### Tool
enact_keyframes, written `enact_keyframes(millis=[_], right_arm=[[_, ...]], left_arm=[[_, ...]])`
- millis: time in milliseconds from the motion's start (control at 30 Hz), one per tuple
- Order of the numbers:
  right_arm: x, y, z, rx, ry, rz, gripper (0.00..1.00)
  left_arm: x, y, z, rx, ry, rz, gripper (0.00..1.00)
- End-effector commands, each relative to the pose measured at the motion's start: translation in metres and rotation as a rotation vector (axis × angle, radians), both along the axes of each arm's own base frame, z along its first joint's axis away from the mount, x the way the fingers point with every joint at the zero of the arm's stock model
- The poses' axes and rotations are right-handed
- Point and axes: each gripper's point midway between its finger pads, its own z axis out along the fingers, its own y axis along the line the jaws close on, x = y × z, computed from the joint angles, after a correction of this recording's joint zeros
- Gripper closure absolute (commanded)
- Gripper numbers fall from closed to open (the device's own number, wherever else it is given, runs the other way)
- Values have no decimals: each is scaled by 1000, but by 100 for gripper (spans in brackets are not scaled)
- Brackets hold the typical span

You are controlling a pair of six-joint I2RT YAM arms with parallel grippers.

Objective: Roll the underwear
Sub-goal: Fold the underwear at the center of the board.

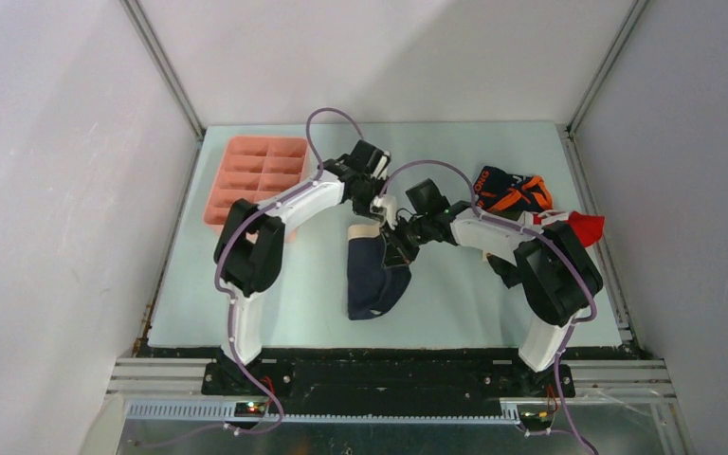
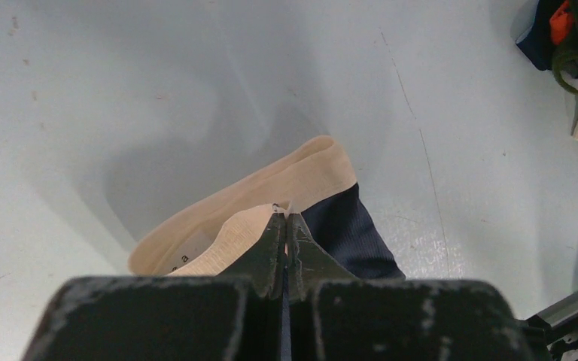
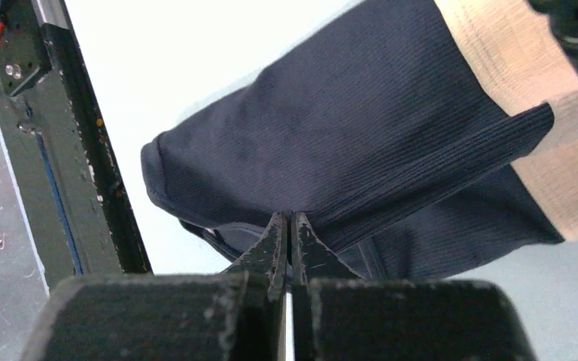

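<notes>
The navy briefs (image 1: 376, 275) lie near the middle of the tabletop (image 1: 246, 303), the beige waistband (image 2: 301, 177) at their far end and the dark body running toward the arm bases; both arms bend inward and meet over these briefs; the left pincer (image 2: 286, 219) has its fingers pressed together on the edge of the waistband, a fold of the beige cloth caught at the tips; the right pincer (image 3: 287, 219) is likewise closed, its tips meeting at a ridge of the ribbed navy cloth well away from the waistband, and it seems to pinch that fold, though from its wrist view the cloth between the fingers is hard to make out; in the overhead view the two pincers sit close together, the left above the waistband end and the right above the dark body; left of and beyond the navy briefs stands a pink tray (image 1: 220, 185) with compartments; right of and beyond the navy briefs lies a black-orange pair (image 1: 512, 192), and farther right a red-white piece (image 1: 583, 226) shows partly behind the right arm.
</notes>
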Motion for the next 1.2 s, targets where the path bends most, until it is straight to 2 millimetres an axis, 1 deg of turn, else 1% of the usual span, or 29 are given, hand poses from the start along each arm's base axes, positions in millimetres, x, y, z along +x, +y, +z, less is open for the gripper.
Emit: enact_keyframes(millis=[0,233,333,500,567,667,767,867,967,1167], right_arm=[[-6,-11,6,-12,-2,-19,100],[5,-24,5,-19,20,-90,100],[8,-27,8,-17,19,-108,100],[11,-34,5,-34,31,-136,100],[10,-36,1,-48,41,-139,100],[12,-39,-4,-70,43,-150,100],[13,-42,-7,-81,42,-154,100],[13,-46,-10,-100,44,-160,100],[15,-50,-16,-117,47,-184,100],[27,-55,-22,-130,63,-262,98]], left_arm=[[23,-11,19,-17,-102,2,100],[25,-13,19,-6,-116,4,100],[25,-14,26,-7,-131,5,100],[22,-17,33,-16,-138,1,100],[18,-18,31,-16,-130,-8,100],[14,-21,21,-9,-112,-22,100],[13,-25,13,-2,-101,-31,100],[13,-31,9,-2,-102,-40,100],[16,-37,7,2,-110,-44,100],[25,-43,2,25,-140,-42,100]])
